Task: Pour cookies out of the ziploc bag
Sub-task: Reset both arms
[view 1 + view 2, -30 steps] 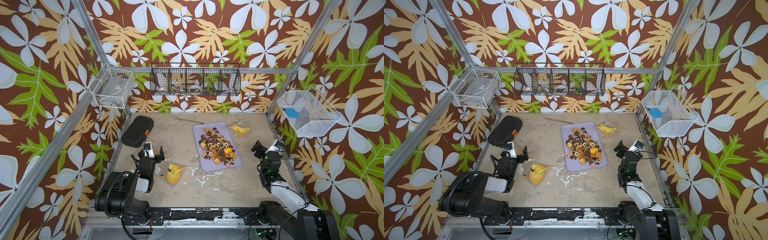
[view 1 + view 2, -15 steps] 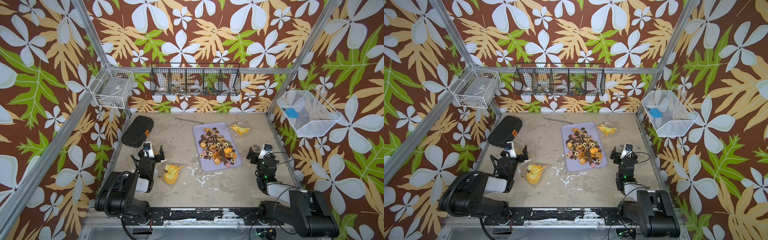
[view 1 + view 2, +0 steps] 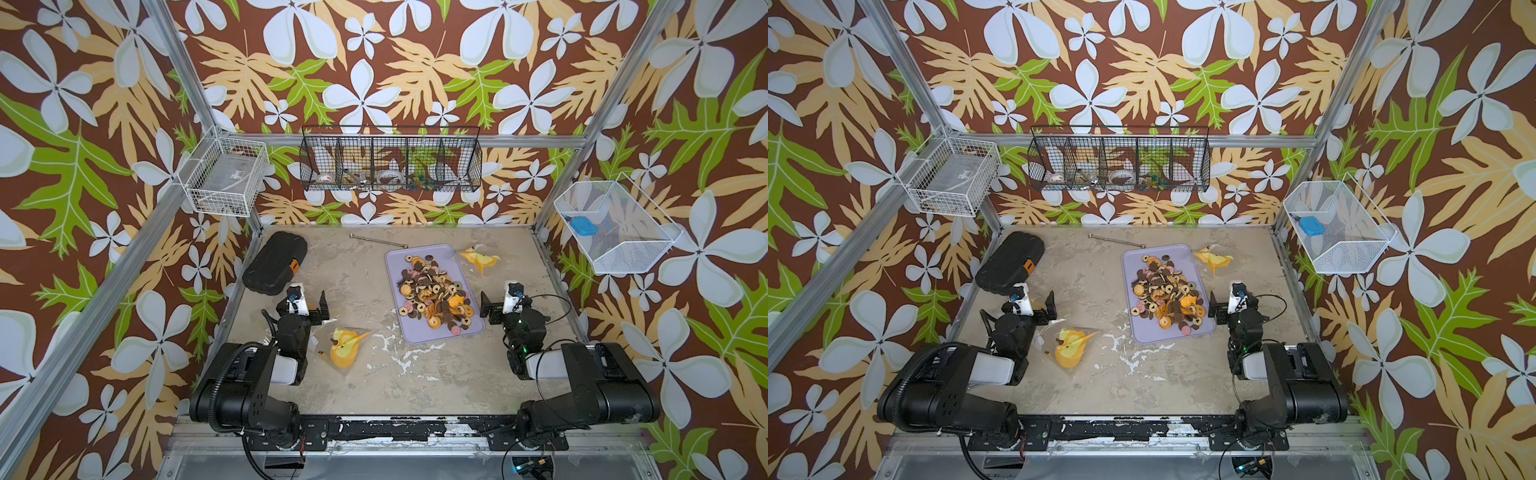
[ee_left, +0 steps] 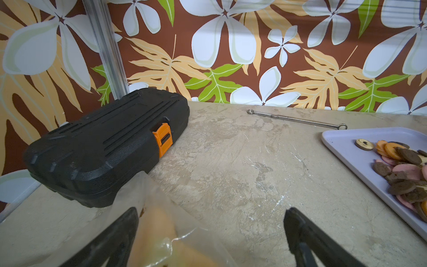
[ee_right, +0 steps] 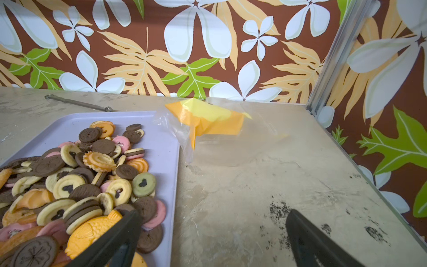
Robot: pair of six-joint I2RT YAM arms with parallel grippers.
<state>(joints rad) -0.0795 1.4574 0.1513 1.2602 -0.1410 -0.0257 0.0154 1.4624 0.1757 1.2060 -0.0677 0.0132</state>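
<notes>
Many cookies lie heaped on the lavender tray, slightly right of the table's middle. The left gripper and the right gripper both have jaws wide apart, holding nothing. One crumpled bag lies just beside the left gripper, another bag near the far right corner. Bare surface runs between the tray and the black case. Only the right wrist view shows a green cookie.

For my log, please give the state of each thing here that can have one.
Left gripper: open, holding nothing.
Right gripper: open, holding nothing.
Lilac plastic tray: flat on the table, loaded.
Small round brown, orange and pink cookies: heaped on the tray.
Clear ziploc bag by the left gripper: lying loose, no whole cookies seen.
Clear ziploc bag behind the tray: lying loose, no cookies seen.
Black plastic case with orange latch: closed.
</notes>
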